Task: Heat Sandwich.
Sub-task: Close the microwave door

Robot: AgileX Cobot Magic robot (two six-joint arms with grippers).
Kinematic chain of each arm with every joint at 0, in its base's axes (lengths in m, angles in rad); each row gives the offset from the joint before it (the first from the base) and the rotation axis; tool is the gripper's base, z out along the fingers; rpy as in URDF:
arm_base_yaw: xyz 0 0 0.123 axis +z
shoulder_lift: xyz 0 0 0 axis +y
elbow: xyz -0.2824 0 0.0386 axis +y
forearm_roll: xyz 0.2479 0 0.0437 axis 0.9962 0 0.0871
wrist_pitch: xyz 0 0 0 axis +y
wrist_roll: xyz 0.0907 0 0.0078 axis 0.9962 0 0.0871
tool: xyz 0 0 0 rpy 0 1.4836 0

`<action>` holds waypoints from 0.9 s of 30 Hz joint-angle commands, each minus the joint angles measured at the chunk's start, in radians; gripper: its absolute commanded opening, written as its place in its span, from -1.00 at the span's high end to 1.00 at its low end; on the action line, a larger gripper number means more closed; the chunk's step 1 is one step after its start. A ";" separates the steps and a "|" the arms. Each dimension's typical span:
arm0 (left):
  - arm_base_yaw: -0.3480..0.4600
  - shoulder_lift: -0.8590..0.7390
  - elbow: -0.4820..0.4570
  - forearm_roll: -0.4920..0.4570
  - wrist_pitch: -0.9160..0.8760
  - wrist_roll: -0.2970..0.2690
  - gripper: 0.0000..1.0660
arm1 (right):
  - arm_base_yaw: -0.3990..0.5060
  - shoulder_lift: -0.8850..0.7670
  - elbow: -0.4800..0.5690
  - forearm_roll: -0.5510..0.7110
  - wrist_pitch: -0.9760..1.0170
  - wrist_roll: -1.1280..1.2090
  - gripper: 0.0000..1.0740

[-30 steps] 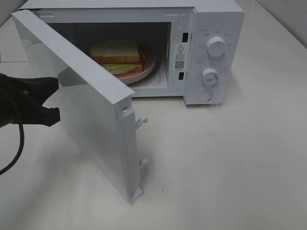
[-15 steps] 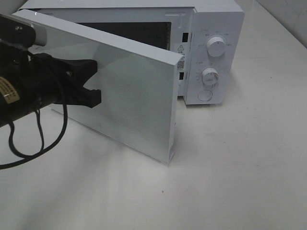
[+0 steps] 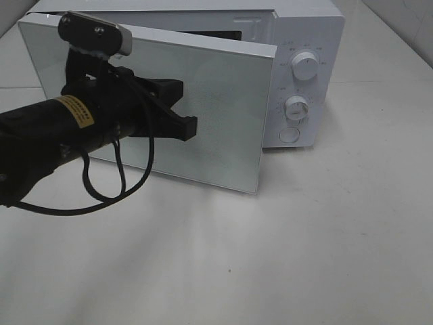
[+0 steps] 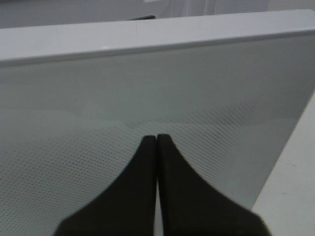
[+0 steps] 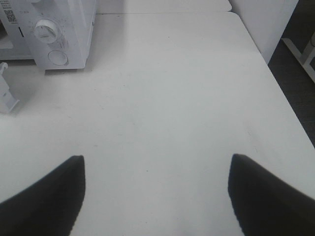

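Closing the microwave (image 3: 308, 27) looks to be the step in hand: the left gripper (image 4: 157, 139) has its fingers (image 4: 142, 182) pressed flat together, holding nothing, and their tips appear to rest against the dotted glass front of the door (image 3: 223, 122), about midway across the panel. The door is not latched; it stands at a shallow angle to the oven body, its free edge out in front of the control panel with a dark gap showing along the top. The sandwich cannot be seen in any view. The door covers the whole cavity, so it is most likely shut away inside, though that is a judgement and not something visible. The right gripper (image 5: 156, 164) hangs over bare worktop (image 3: 325, 237) with its fingers wide apart and empty, well clear of the oven, whose lower knob (image 5: 46, 30) and round button (image 5: 58, 57) show in the right wrist view. The next move calls for a steady push along the same line until the free edge seats flush and the latch catches. Pressing nearer the free edge would give more leverage than pressing near the hinge. After that, heating needs the timer knob (image 3: 296, 107) turned, which calls for open fingers squarely around it; the right gripper seems the better placed for this.
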 commanded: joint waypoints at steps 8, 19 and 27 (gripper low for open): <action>-0.030 0.061 -0.133 -0.050 0.056 0.051 1.00 | -0.006 -0.028 0.002 0.001 -0.003 -0.008 -0.42; -0.030 0.135 -0.225 -0.051 0.081 0.051 1.00 | -0.006 -0.028 0.002 0.001 -0.003 -0.008 -0.42; -0.030 0.196 -0.301 -0.055 0.085 0.051 1.00 | -0.006 -0.028 0.002 0.001 -0.003 -0.008 -0.42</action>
